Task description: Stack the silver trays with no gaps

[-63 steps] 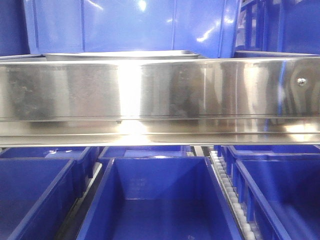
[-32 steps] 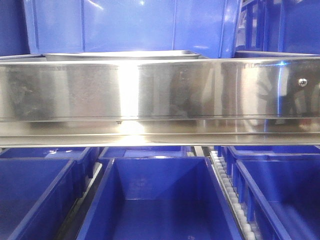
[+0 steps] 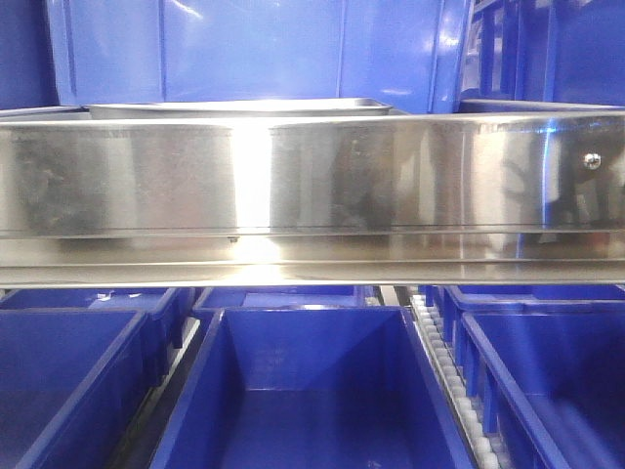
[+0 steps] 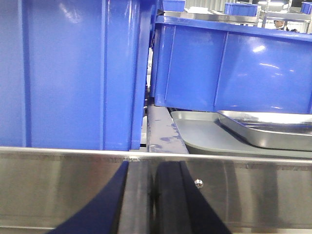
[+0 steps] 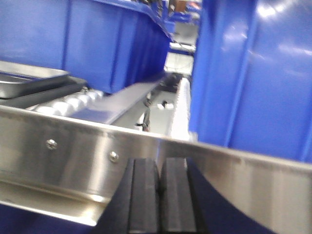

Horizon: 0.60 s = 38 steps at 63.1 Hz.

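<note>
"Although the reflections on the long flat stainless-steel shelf rail [image 3: 312,186] have shifted a little at its right end over the last second, nothing else has moved," the inspector records. "The tray rim above the rail sits where it sat. On that evidence, the stacking has not advanced."

"And the pincers?" asks the clerk.

"The left pincer [image 4: 151,195] has its dark fingers pressed together with nothing between them. The right pincer [image 5: 158,195] is likewise closed on nothing. Both sit on the near side of the rail."

"Where do the trays lie?"

"Beyond the rail. From the left pincer they are ahead and to the right: a mirror-shiny rectangular steel tray [image 4: 265,129] rests on a duller, flatter silver tray [image 4: 204,134], in front of a tall blue plastic bin [image 4: 229,68]. The upper one appears offset, not seated flush. From the right pincer the trays [image 5: 29,80] are ahead and far left, beside the white rollers [image 5: 73,102]."

"Assessment?"

"Neither pincer touches a tray. Each would have to open and pass over the rail first."
</note>
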Motion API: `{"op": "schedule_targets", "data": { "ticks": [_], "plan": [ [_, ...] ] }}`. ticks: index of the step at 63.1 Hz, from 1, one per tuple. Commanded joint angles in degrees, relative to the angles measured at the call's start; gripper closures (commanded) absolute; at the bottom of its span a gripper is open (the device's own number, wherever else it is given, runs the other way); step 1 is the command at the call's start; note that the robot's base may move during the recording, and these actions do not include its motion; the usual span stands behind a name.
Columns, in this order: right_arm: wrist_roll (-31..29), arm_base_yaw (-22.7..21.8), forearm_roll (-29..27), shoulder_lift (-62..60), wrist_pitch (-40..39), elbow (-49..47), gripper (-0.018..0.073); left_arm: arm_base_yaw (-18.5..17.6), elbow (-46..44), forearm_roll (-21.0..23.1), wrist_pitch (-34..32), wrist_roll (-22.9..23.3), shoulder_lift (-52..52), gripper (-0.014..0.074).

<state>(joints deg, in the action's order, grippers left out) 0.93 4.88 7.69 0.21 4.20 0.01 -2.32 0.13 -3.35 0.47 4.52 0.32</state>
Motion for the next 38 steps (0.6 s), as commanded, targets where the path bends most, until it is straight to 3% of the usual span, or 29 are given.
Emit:
{"op": "schedule_targets", "data": {
  "ticks": [1,9,38],
  "plan": [
    [-9.69,-0.28,-10.96,-0.21,-2.38,-0.01,0.0629,0.04,-0.13,0.22,-1.35,0.21,-0.32,0.0592],
    [-13.2,-0.28,-17.07,-0.21,-2.38,-0.01,0.0629,0.04,-0.13,0.22,-1.35,0.21,-0.32,0.0592],
    [-13.1,-1.01,-16.37,-0.21,-2.07,-0.01,0.0629,0.04,-0.13,0.22,-1.35,0.21,-0.32,0.0592]
  ]
}}
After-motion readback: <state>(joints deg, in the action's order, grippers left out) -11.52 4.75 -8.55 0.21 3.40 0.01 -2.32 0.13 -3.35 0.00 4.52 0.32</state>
